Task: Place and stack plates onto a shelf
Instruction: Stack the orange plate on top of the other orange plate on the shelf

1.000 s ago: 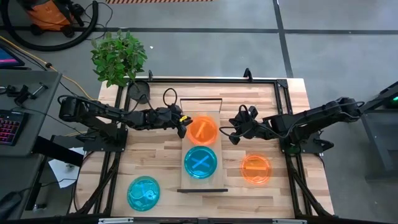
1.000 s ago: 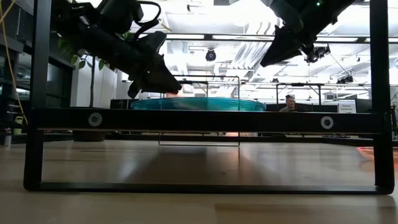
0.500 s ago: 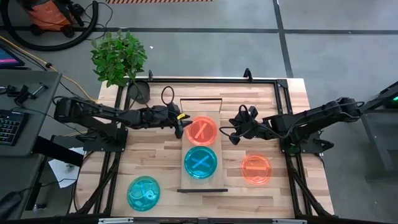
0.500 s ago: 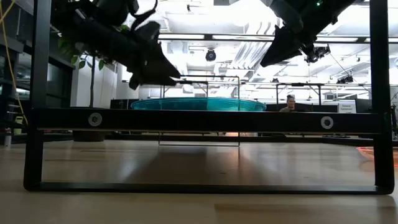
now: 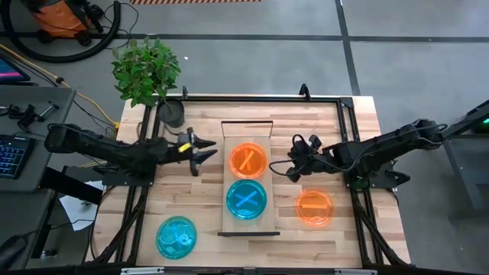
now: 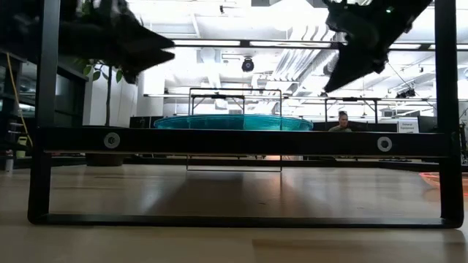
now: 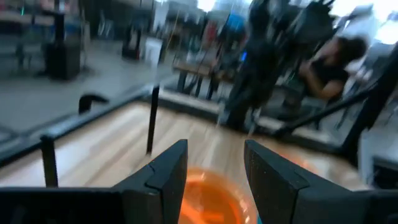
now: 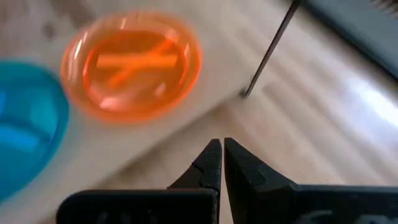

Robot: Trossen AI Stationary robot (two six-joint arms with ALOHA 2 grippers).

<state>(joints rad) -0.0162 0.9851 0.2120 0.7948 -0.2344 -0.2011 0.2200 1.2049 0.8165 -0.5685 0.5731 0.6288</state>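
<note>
Release is the news: your left end effector (image 5: 200, 152) has let go of the orange plate (image 5: 248, 160) it was setting down a second ago and has backed away from the shelf (image 5: 247, 180), toward the potted plant (image 5: 147, 70). It now sits well clear of the plate with its fingers spread apart and nothing between them. The plate has stayed where it was put, lying flat on another orange plate on the shelf.

That makes four plates on the shelf, in two stacks of two. The orange stack is on the half nearer the plant, and a blue stack (image 5: 246, 199) lies just beside it on the other half; from above you cannot tell whether their rims touch. Judging from this, stacking is already under way.

Two plates are not yet on the shelf: another orange plate (image 5: 315, 207) on the table on the far side of the shelf from the plant, and another blue plate (image 5: 176, 236) near the table's corner.

The shelf's long axis runs from the plant end toward the table's opposite edge. The placed plate's raised mark is a single bar; it reads as a cross because the bar of the plate under it shows through.

Your right end effector (image 5: 293, 158) hovers just beside the shelf, near the placed orange plate, fingers pressed together and holding nothing.
</note>
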